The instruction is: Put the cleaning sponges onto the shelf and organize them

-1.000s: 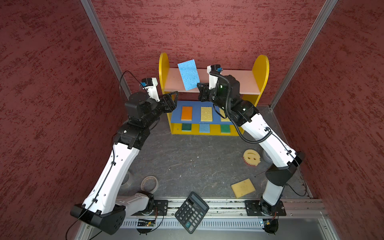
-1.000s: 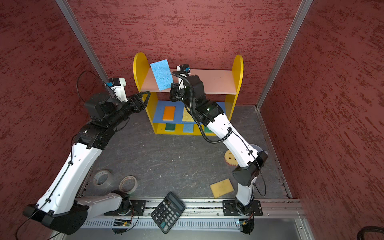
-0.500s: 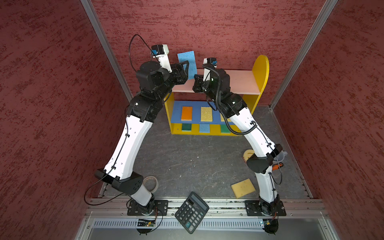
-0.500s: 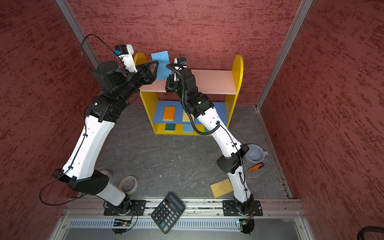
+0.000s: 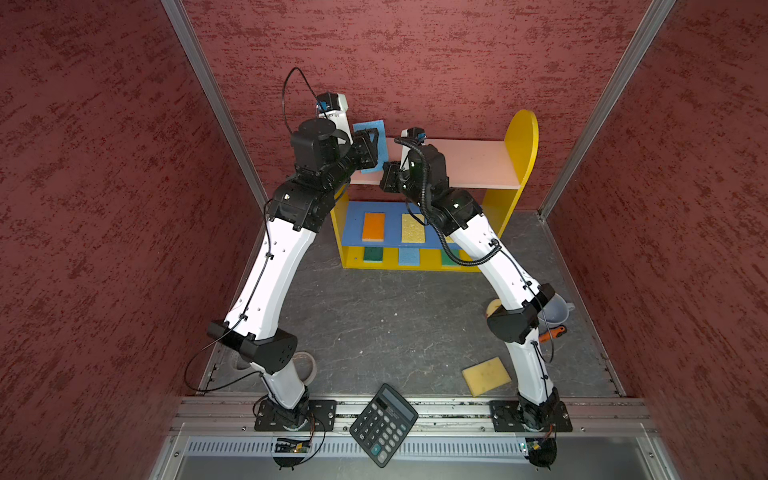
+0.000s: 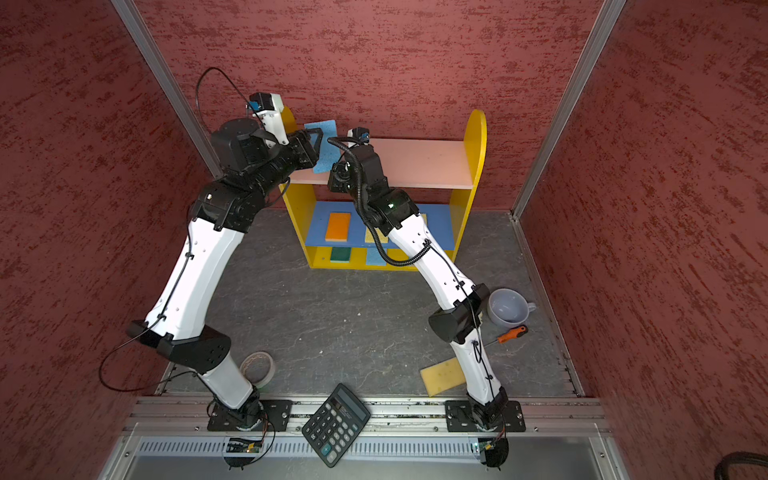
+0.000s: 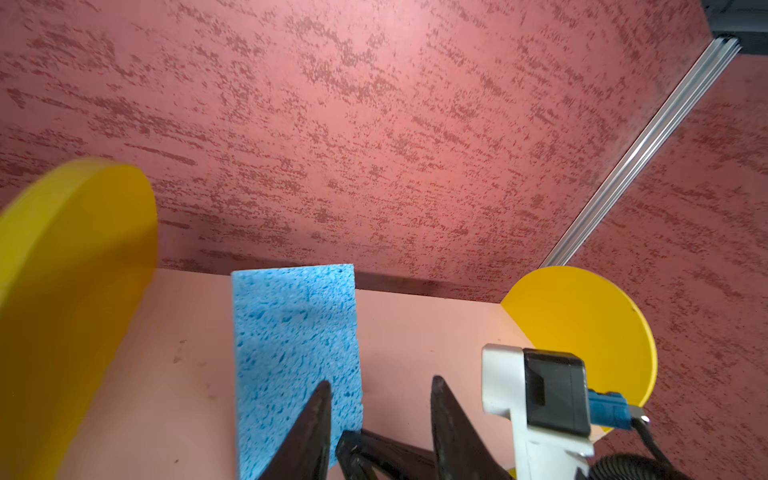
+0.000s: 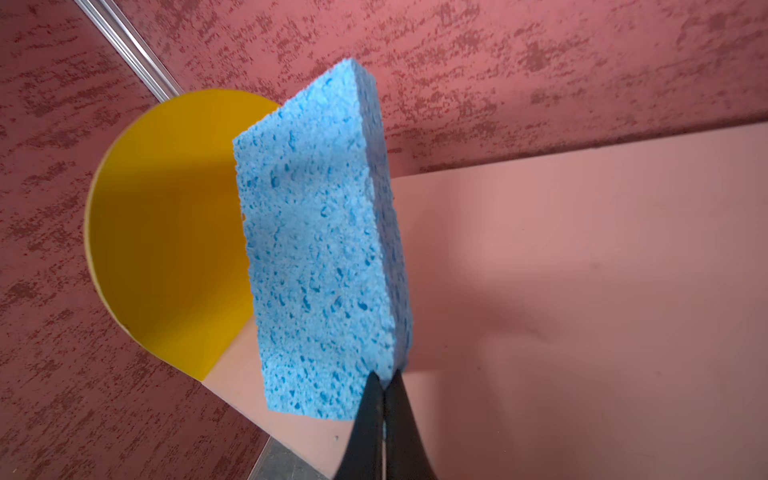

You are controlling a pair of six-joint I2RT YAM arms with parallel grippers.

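Note:
A blue sponge [image 8: 320, 249] stands upright over the left end of the shelf's pink top board [image 5: 469, 162], with my right gripper [image 8: 384, 382] shut on its lower corner. My left gripper [image 7: 381, 381] is open right beside it, one finger [image 7: 320, 415] across the sponge's face [image 7: 295, 353]. In both top views the left gripper [image 5: 370, 151] covers part of the sponge [image 5: 368, 126]. Orange [image 5: 372, 226] and yellow [image 5: 412, 228] sponges lie on the blue middle board. Green [image 5: 372, 254] and blue [image 5: 408, 255] ones lie on the bottom board. Another yellow sponge [image 5: 486, 376] lies on the floor.
A black calculator [image 5: 383, 424] sits on the front rail and a tape roll [image 6: 257, 368] by the left arm's base. A grey cup [image 6: 507, 307] and an orange-handled screwdriver [image 6: 513, 333] lie near the right elbow. The red back wall stands close behind the shelf.
My left arm has risen from beside the middle board to the top board, next to the sponge, and its jaws have narrowed. The right gripper kept hold and shifted slightly left.

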